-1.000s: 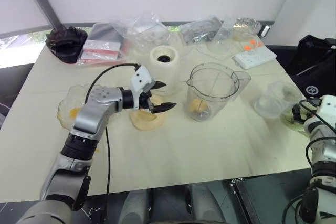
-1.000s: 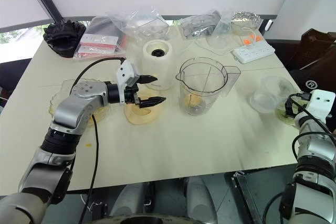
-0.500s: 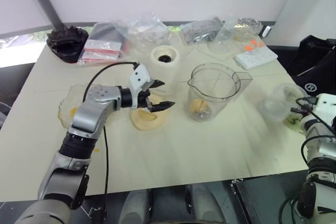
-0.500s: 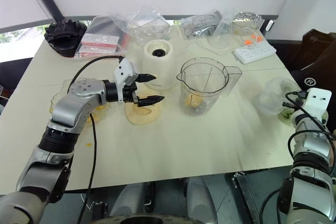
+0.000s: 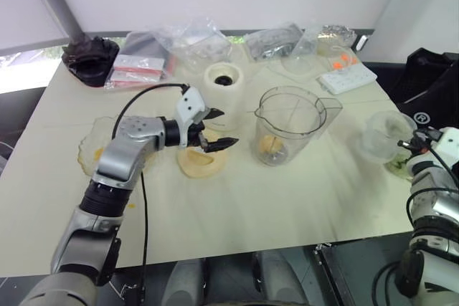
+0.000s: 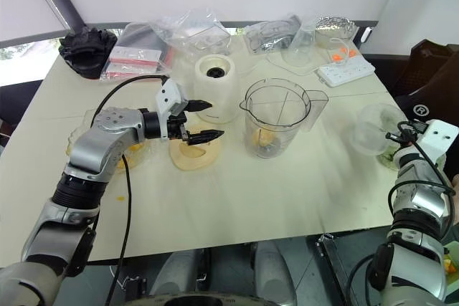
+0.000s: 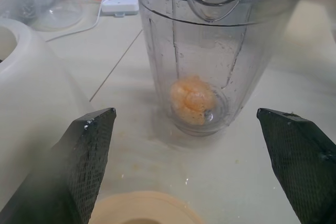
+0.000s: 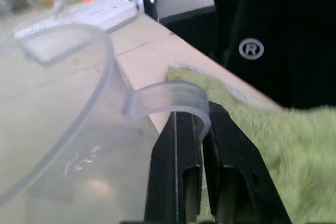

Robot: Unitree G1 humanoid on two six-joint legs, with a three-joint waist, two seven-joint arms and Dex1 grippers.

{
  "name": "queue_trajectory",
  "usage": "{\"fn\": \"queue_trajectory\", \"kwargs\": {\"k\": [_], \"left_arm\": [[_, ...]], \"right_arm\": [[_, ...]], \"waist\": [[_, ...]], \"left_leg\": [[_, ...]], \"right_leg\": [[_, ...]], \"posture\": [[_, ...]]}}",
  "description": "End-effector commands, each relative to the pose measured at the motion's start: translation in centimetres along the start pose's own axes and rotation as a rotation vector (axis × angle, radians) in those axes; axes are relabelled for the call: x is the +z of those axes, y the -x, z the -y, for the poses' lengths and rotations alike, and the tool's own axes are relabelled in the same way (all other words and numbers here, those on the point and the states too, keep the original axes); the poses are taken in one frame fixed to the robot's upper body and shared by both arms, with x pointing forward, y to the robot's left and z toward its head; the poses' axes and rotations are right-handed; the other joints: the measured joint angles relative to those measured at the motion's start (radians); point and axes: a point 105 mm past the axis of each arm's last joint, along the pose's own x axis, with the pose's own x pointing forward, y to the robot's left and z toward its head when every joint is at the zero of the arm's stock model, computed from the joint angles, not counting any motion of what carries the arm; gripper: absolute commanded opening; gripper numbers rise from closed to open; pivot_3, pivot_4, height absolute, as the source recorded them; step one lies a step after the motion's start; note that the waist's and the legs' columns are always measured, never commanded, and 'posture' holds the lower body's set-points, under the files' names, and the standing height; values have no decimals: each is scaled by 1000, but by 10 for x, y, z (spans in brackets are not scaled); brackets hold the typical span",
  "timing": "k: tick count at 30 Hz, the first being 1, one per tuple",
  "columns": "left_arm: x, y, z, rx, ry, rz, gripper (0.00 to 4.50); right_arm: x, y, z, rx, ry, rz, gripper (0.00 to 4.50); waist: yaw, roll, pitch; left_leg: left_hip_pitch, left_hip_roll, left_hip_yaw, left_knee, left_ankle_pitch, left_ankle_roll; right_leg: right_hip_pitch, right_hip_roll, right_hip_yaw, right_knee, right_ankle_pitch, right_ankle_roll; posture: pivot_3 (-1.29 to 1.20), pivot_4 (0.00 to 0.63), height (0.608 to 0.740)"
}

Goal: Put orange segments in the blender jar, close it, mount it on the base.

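The blender jar stands upright and uncovered mid-table, with orange segments lying at its bottom. Behind and to its left sits the cream base, black coupling on top. My left gripper hovers open over a flat cream lid, pointing at the jar with nothing between its fingers. More orange segments lie on a clear glass plate at the left. At the table's right edge my right gripper is shut on the handle of a small clear beaker.
A green cloth lies under the right gripper at the table's right edge. A white power strip, plastic bags and a black ribbed object line the back. A black bag stands beyond the right edge.
My right gripper has shut on the beaker's handle, and the beaker has shifted slightly to the right. The left arm has kept still.
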Motion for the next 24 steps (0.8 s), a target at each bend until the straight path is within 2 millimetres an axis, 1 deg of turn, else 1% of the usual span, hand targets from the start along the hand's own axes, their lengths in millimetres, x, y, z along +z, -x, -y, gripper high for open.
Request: {"fn": "queue_trajectory", "kwargs": {"k": [1, 8, 13, 14, 18, 21, 24], "left_arm": [[15, 4, 1, 3, -35, 51, 4500], [24, 10, 9, -55, 5, 110, 4500], [26, 12, 12, -84, 6, 110, 4500], [26, 12, 11, -82, 6, 109, 4500], [25, 10, 10, -79, 2, 108, 4500], [27, 8, 9, -73, 0, 114, 4500], [28, 5, 7, -66, 5, 123, 4500]], "right_arm": [[27, 4, -5, 17, -121, 106, 68], [54, 14, -21, 66, -175, 168, 68], [84, 21, -31, 106, -184, 225, 68], [91, 23, -34, 118, -173, 235, 68], [131, 35, -49, 173, -105, 300, 68], [151, 47, -61, 222, -40, 324, 68], [165, 59, -76, 272, 41, 338, 68]], "waist": [[0, 0, 0], [2, 5, 1], [4, 5, 1], [4, 5, 1], [6, 7, 1], [6, 7, 1], [7, 7, 1]], "left_leg": [[0, 0, 0, 0, 0, 0], [-1, 0, 0, 0, 0, 0], [-1, 0, 0, 0, 0, 0], [-1, 0, 0, 0, 0, 0], [-2, 0, 0, 0, 0, 0], [-2, 0, 0, -1, 0, 0], [-2, 0, 0, -1, 0, 0]], "right_leg": [[0, 0, 0, 0, 0, 0], [-2, 0, 0, 0, 0, 1], [-2, 0, 0, 1, 0, 0], [-2, 0, 0, 1, 0, 0], [-3, 0, 0, 1, -1, -2], [-3, 0, 0, 1, -1, -2], [-3, 0, 0, 1, -1, -2]], "posture": [[0, 150, 740], [0, 150, 740], [0, 150, 740], [0, 150, 740], [0, 150, 740], [0, 150, 740], [0, 150, 740]]}}
